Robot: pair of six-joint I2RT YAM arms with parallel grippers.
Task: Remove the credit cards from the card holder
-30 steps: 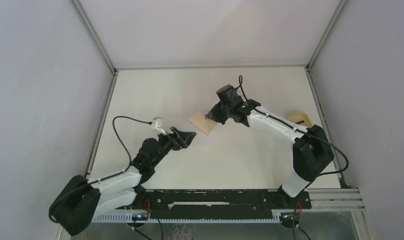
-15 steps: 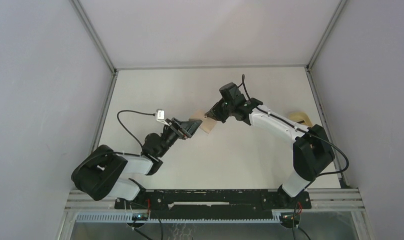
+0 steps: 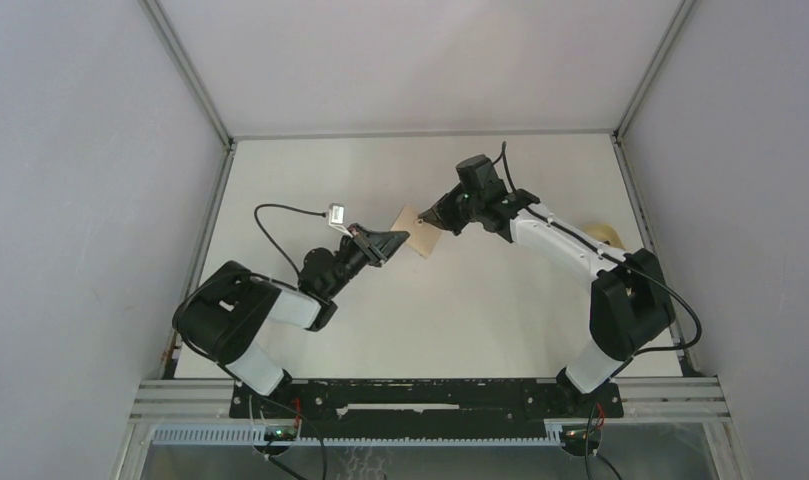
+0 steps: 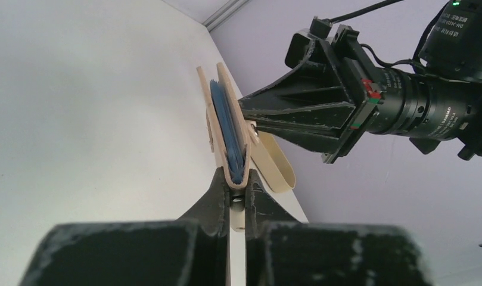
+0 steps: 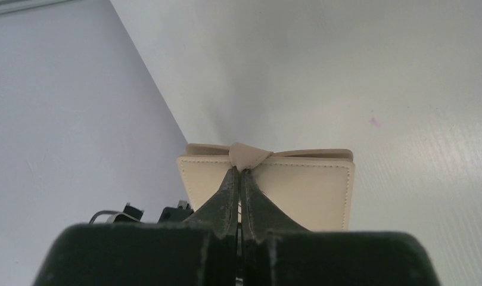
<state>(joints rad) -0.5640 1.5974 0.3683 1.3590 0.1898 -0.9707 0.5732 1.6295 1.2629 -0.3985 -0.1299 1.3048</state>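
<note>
The card holder (image 3: 416,231) is held up between the two sets of fingers, out over the middle of the white counter (image 3: 310,170), with the left fingers (image 4: 236,182) on one edge and the right fingers (image 5: 239,171) on the opposite side. The left fingers are pressed nearly together, with only the thickness of the tan edge between their tips, so they have a firm pinch on that end of the card holder. From the left wrist view the card holder is seen edge-on, running straight away from those fingertips, its two tan faces slightly parted. A blue card (image 4: 225,128) sits between the faces, fully inside, its long edge showing in the gap; whether a second card lies behind it cannot be told. The right fingers are closed completely, tip against tip, on the small tan tab (image 5: 248,155) that folds over the far edge of the card holder. In the right wrist view the flat stitched face spreads out to both sides just beyond those fingertips, with more of it showing to the right. In the overhead view the two sets of fingers point toward each other with the card holder bridging them. A tan oval tray (image 3: 602,236) lies well behind the right fingers, beside the right arm and near the counter's right edge.
</note>
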